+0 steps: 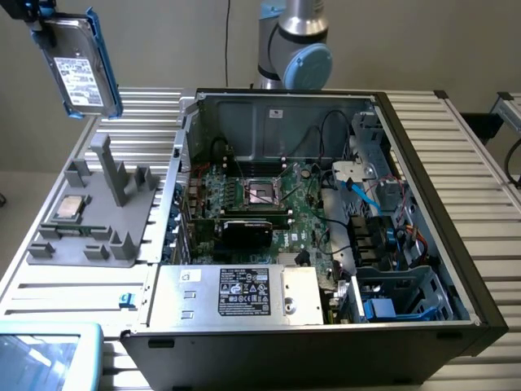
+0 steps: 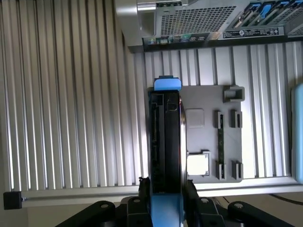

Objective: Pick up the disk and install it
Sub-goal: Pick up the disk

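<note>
The bench (image 1: 456, 138) is the biggest thing: silver metal, made of long ribbed slats. On it sits an open black computer case (image 1: 285, 358). Inside are a green board, thin wires and a shiny silver box (image 1: 244, 293) with a black label. The robot arm (image 1: 295, 41), round and grey with a pale blue cap, rises beyond the case. At the exterior view's left lies a flat grey tray (image 1: 81, 257) with blocky posts, maybe plastic. A small square silver chip (image 1: 69, 208) rests in it.

The disk (image 1: 81, 69) hangs high above the tray, touching nothing below. It is a flat grey rectangle with a white label and bright blue rails.

The exterior view shows its labelled face. The wrist view shows its thin dark edge, and the end effector (image 2: 165, 189) clenched on it, with a black finger (image 2: 143, 189) pressed on each side.
</note>
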`<state>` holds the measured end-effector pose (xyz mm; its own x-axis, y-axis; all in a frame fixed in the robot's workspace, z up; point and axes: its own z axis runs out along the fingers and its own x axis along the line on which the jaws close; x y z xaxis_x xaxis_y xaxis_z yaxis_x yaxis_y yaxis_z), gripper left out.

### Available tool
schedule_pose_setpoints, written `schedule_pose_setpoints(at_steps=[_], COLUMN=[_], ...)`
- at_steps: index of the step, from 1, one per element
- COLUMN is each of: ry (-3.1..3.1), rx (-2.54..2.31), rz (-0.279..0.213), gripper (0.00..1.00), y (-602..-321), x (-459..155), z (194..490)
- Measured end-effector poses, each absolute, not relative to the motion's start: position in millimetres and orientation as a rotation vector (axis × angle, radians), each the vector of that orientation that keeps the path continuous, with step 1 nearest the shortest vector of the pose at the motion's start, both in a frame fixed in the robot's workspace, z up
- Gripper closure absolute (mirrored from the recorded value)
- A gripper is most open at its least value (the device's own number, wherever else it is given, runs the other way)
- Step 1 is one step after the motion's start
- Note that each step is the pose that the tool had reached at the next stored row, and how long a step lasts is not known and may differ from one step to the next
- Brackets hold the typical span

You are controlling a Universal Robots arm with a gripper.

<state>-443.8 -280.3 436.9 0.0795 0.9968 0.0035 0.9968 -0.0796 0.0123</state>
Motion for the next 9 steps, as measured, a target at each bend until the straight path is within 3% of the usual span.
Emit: schedule_pose_setpoints(at_steps=[9], ry=[2.128], rx=[2.305], rz=[0.02], gripper=[0.63], y=[-280.3], x=[-413.1], z=[442.4])
